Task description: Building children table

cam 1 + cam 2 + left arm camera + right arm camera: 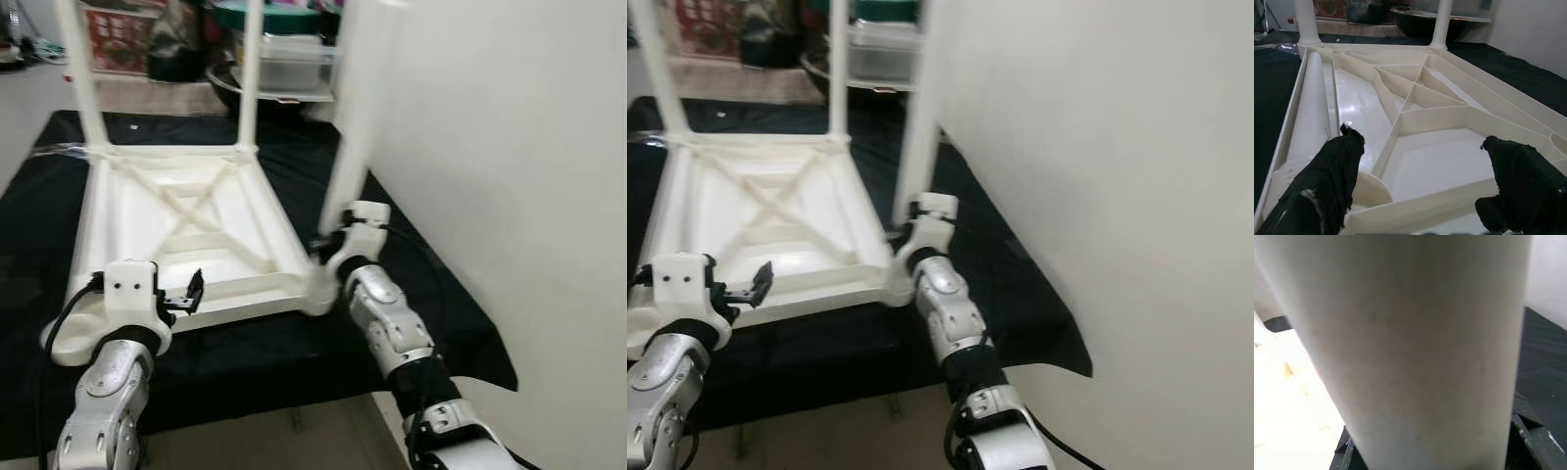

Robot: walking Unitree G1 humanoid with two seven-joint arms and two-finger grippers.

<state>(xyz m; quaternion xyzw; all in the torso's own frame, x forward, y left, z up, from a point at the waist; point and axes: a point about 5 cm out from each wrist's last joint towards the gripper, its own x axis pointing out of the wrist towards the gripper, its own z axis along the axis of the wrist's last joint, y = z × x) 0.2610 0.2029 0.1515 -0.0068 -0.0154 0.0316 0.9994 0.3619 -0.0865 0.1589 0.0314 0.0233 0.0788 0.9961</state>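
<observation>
A: Where does the children's table (186, 225) sit?

B: It lies upside down on a black cloth (39, 196) spread over a work table, filling the centre-left of the head view. Its ribbed underside faces up, with two legs (83, 78) already standing at the far corners in the upper left of the frame.

A: And the third leg (358, 117)?

B: It rises at the near right corner, close beside the white wall (509, 196) on the right of the frame. The right end effector (338, 240) is at its lower part, apparently closed around it; in the right wrist view the leg looms directly ahead.

A: How would the parts handle?

B: They look like hollow moulded plastic, so probably light and stiff, but glossy and likely slippery. A round leg is best gripped low, near its socket, where it tips least. The tabletop itself seems best held by its rim or ribs.

A: What about the other arm?

B: The left end effector (186, 292) hovers at the near edge of the tabletop, lower left of the frame, fingers (1337, 166) spread wide and holding nothing. A fourth leg (1310, 112) lies loose inside the tabletop along its side wall, and it could roll if nudged.

A: Anything beyond?

B: Boxes and a clear container (284, 59) crowd the top of the frame.
</observation>
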